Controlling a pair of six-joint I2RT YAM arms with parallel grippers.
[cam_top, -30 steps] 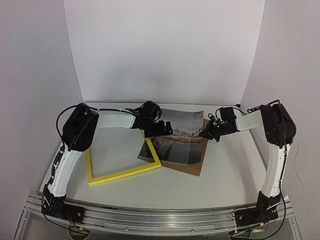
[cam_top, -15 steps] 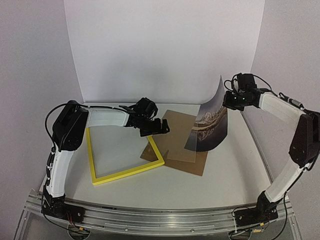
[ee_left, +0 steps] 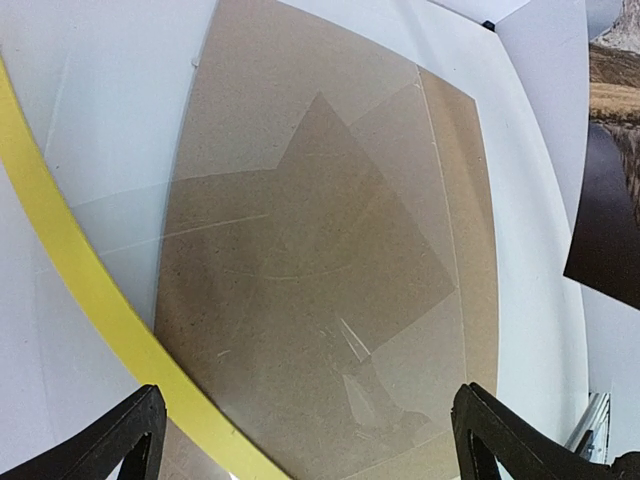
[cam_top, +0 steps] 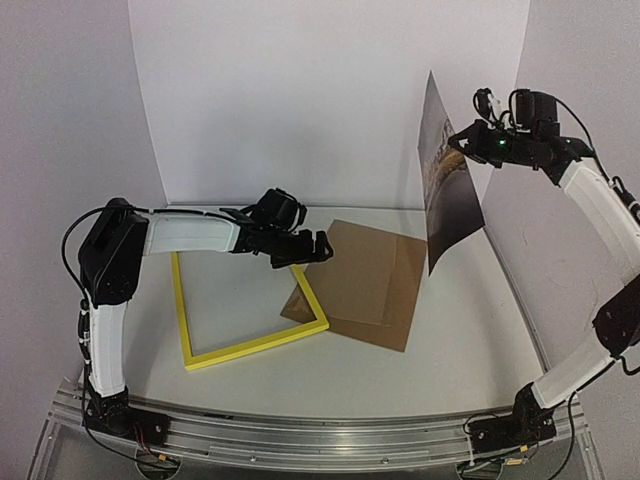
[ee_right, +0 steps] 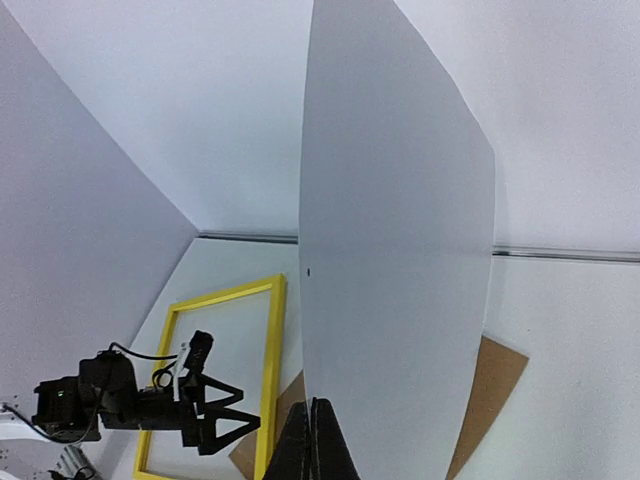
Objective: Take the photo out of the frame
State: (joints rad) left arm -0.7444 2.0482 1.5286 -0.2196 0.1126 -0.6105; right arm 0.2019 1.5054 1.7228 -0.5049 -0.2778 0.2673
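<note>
Because the photo [cam_top: 447, 180] is a thin, light print, we expect it to bow and sway under its own weight. It hangs clear of the worktop [cam_top: 450, 350], high on the right beside the white side wall and well apart from the frame [cam_top: 255, 344]. The right tool [cam_top: 458, 140] is closed fully on one long edge of the print, and the sheet curves gently below that pinch. We judge an edge grip suitable, since the glossy face would mark or crease under pressure. A pinch nearer a corner would let the sheet twist.

The left tool [cam_top: 312, 250] stands wide apart and holds nothing. It hovers over the left edge of the brown backing board [cam_top: 375, 300], just beside the frame's right-hand bar.

Several things are obscured:
- The right wrist view shows only the blank white back of the print [ee_right: 400, 280], and the fingertip contact is cut off at its lower edge.
- The top view shows the printed face steeply foreshortened.
- A clear sheet [ee_left: 300, 300] lies over the board, but its outline is faint. We cannot tell whether the frame holds any pane.
</note>
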